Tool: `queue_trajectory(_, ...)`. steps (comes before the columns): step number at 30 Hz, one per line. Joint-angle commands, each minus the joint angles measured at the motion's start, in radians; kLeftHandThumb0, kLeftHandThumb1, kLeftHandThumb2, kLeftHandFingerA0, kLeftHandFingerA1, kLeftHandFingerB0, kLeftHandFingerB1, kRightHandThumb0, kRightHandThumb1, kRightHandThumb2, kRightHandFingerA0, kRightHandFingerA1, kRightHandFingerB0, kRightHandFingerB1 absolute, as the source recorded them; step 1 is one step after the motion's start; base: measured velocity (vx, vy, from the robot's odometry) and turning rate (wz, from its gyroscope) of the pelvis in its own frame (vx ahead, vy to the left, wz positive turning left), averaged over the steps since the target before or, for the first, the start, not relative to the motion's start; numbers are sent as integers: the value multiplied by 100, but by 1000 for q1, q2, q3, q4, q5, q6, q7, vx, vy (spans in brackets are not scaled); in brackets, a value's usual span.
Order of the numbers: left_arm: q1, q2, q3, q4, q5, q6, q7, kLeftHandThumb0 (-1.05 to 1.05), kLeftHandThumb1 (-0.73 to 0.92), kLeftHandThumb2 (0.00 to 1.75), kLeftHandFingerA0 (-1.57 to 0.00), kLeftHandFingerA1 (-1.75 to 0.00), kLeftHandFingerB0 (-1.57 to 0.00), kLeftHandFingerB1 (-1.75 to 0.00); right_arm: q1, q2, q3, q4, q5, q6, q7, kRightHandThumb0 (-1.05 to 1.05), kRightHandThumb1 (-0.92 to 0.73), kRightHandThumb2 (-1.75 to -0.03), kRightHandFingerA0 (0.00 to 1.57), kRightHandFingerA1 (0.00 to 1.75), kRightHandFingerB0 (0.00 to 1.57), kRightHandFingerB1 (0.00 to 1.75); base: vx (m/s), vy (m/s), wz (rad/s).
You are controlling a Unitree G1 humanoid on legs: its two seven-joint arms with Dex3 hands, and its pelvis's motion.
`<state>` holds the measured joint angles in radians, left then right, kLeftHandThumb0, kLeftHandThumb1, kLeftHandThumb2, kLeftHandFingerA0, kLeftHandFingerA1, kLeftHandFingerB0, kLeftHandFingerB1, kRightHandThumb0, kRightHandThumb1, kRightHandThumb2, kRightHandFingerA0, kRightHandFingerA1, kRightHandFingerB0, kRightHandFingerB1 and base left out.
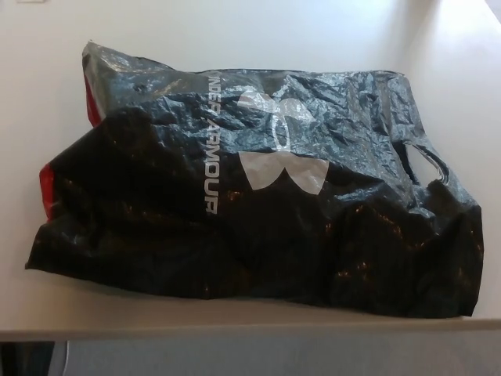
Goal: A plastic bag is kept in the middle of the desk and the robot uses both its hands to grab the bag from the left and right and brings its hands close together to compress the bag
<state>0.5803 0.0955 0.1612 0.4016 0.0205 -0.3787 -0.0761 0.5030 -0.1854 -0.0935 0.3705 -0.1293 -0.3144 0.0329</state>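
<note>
Desk: pale, near edge runs across bottom of head view. Plastic bag: black, crinkled, lying flat and spread wide across the desk's middle, near side close to the desk edge. White logo and lettering on top. Red showing at left edge. Handle cut-out at right. Neither hand in view; bag lies alone, nothing touching it.
</note>
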Motion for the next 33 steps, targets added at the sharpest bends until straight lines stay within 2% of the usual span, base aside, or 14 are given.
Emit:
queue_trajectory(1,171,-57,129,-304,-168,-617,18,-73,91,67,-27,-36,-26,-31,152,-18,-105,-309,-28,-587,-87,-36,-54,-108,1,51,0,48,0,0,0)
queue_trajectory(2,168,-55,133,-296,-158,-626,18,-71,92,68,-25,-35,-26,-31,154,-16,-107,-316,-36,-582,-92,-36,-54,-108,0,51,0,48,0,0,0)
queue_trajectory(3,167,-56,136,-293,-155,-630,17,-72,92,68,-26,-35,-27,-32,159,-16,-105,-324,-33,-572,-88,-66,-78,-66,9,27,14,32,0,0,0)
queue_trajectory(4,168,-58,137,-295,-156,-630,16,-72,92,68,-26,-35,-27,-32,163,-16,-103,-330,-25,-562,-80,-66,-78,-66,9,27,14,32,0,0,0)
queue_trajectory(5,169,-60,139,-297,-160,-623,13,-73,91,67,-27,-36,-27,-32,158,-16,-104,-318,-25,-578,-81,-36,-54,-108,1,51,0,47,0,0,0)
queue_trajectory(7,169,-63,143,-299,-159,-620,12,-74,91,67,-26,-36,-26,-32,156,-16,-108,-311,-30,-590,-84,-36,-54,-108,1,51,0,47,0,0,0)
queue_trajectory(9,169,-68,145,-301,-163,-624,8,-73,91,67,-27,-36,-27,-32,162,-13,-111,-319,-32,-584,-81,-65,-78,-63,7,32,16,32,0,0,0)
queue_trajectory(20,195,-78,121,-432,-248,-557,-26,-72,92,68,-21,-33,-21,-29,122,-25,-105,-296,30,-612,-34,-70,-79,-65,3,23,6,25,0,0,0)
queue_trajectory(27,67,-23,217,-717,-267,-417,44,-75,92,72,-20,-33,-16,-27,-106,-33,-156,-388,74,-513,-56,-74,-62,-101,0,25,0,22,0,0,0)
queue_trajectory(28,39,-8,235,-739,-276,-409,47,-34,55,113,-1,-49,0,-48,-147,-35,-168,-384,72,-530,-65,-67,-79,-67,2,24,2,18,0,0,0)
queue_trajectory(29,21,-4,252,-769,-283,-387,52,-78,91,72,-20,-34,-14,-27,-176,-38,-180,-386,76,-539,-67,-71,-63,-99,0,28,0,24,0,0,0)
queue_trajectory(31,-38,13,292,-845,-294,-322,85,-80,92,70,-20,-35,-13,-26,-234,-49,-202,-436,79,-498,-70,-73,-64,-87,3,27,0,21,0,0,0)
queue_trajectory(32,-82,32,317,-877,-299,-305,102,-36,50,111,-1,-50,0,-49,-262,-51,-215,-475,75,-463,-77,-74,-64,-102,0,29,1,26,0,0,0)
queue_trajectory(33,-109,41,334,-893,-301,-289,105,-36,49,110,0,-50,0,-49,-282,-49,-224,-489,74,-453,-77,-75,-65,-103,0,27,0,25,0,0,0)
